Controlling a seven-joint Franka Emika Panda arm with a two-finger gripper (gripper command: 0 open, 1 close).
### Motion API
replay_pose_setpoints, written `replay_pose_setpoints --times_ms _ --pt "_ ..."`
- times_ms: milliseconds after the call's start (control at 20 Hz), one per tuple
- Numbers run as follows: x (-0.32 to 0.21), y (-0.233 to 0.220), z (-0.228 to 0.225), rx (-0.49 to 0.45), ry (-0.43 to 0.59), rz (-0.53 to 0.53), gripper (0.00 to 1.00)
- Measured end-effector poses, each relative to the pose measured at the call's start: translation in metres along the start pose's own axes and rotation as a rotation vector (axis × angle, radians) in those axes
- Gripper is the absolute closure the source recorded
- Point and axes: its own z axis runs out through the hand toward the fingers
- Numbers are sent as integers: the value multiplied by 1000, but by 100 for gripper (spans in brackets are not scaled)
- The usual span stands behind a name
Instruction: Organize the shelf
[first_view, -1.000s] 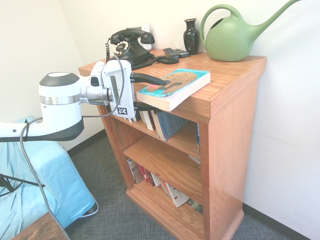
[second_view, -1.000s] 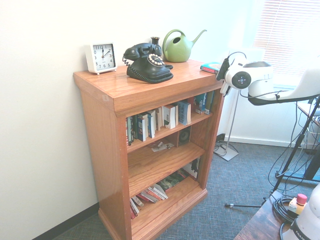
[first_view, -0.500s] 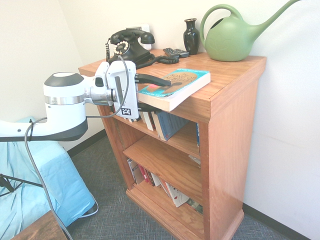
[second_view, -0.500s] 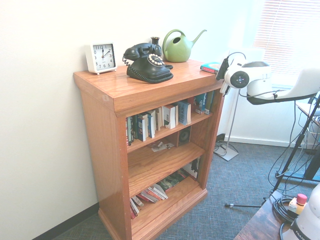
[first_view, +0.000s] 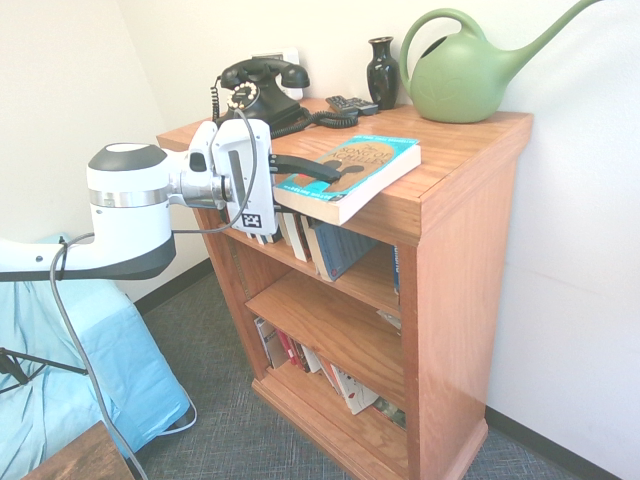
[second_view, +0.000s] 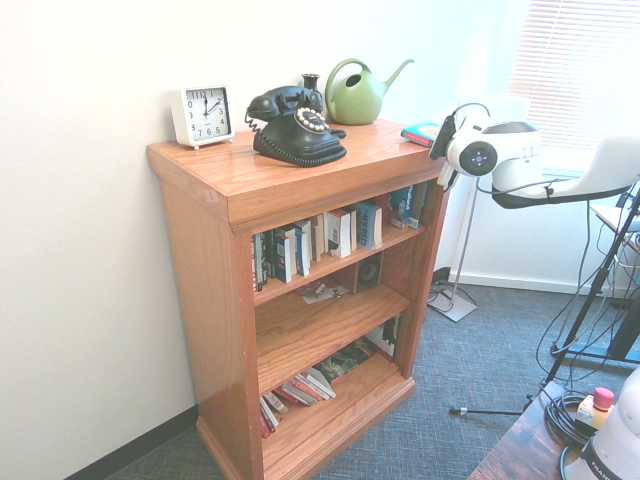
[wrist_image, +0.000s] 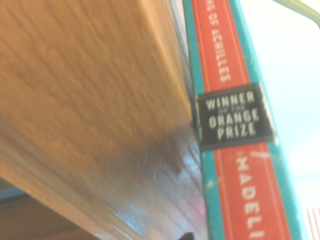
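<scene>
- The gripper (first_view: 318, 190) reaches in level from the side, with one dark finger lying on the cover of the teal book (first_view: 352, 175) and the other out of sight beneath its overhanging corner. The jaws straddle the book's edge, but whether they actually pinch it I cannot tell.
- The teal book lies flat on the front corner of the shelf's (first_view: 455, 240) top, one end jutting past the edge, so by my reading it has yet to be filed.
- The shelf stands against the wall. Its upper tier holds a row of upright books (second_view: 330, 232), the middle tier is nearly bare apart from some loose bits, and the bottom tier's books (second_view: 300, 390) lie toppled and slanted.
- Judged so, the tidying looks barely begun, since the stray book and the fallen bottom row both remain.
- Further back on the top sit a black telephone (first_view: 262, 88), a dark vase (first_view: 382, 72), a green watering can (first_view: 465, 75) and, in the second exterior view, a white clock (second_view: 203, 113).
- The book's spine (wrist_image: 235, 125) reads "OF ACHILLES", "WINNER OF THE ORANGE PRIZE" and "MADELI", cut off there.
</scene>
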Motion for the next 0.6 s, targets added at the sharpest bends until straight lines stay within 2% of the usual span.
replay_pose_setpoints --times_ms 600 --pt "12 3 -2 0 13 26 100"
